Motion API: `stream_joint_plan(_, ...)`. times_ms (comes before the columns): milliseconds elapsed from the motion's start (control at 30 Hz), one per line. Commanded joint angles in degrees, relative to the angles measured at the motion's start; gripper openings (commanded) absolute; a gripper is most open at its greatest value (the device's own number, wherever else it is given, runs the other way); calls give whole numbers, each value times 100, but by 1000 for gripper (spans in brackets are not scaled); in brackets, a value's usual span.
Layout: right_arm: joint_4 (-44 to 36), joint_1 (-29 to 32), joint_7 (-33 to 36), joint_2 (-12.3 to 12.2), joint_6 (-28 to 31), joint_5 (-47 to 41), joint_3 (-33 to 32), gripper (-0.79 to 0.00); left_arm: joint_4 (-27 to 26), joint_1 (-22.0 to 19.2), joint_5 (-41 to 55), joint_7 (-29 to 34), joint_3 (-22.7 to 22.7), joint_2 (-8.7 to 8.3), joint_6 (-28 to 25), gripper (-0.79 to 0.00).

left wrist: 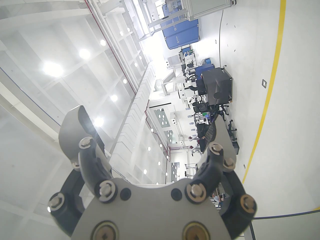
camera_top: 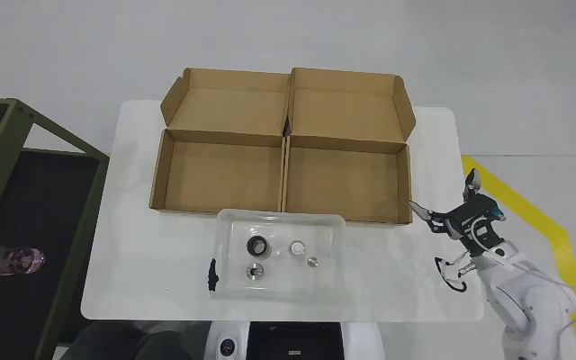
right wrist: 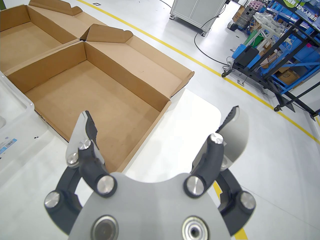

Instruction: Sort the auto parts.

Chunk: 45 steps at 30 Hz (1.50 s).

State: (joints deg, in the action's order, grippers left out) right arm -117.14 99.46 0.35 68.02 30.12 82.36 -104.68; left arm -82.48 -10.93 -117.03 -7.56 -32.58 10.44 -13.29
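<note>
While my right gripper [right wrist: 160,116] hangs near the right edge of the white table [camera_top: 135,225], jaws spread wide and empty, the clear plastic tray [camera_top: 279,213] sits mid near edge, off to its left, long axis along that edge. Small round auto parts inside: black ring [camera_top: 259,246], white disc [camera_top: 297,247], two metal pieces [camera_top: 256,270]. Two open brown cardboard boxes [camera_top: 220,175] stand beyond it, side by side. Also spread and empty, my left gripper [left wrist: 146,121] points sideways and slightly up; right arm likely nearer. Tray label [right wrist: 7,144]: print too small to read.
</note>
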Motion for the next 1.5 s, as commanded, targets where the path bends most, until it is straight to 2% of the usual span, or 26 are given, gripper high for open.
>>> stream_joint_plan(0,0,0,0,0,0,0,0,0,0,0,0,0,0,0,0,0)
stream_joint_plan(1133,0,0,0,0,0,0,0,0,0,0,0,0,0,0,0,0)
stream_joint_plan(1467,-34,-292,333,-53,746,-475,336,0,0,0,0,0,0,0,0,0)
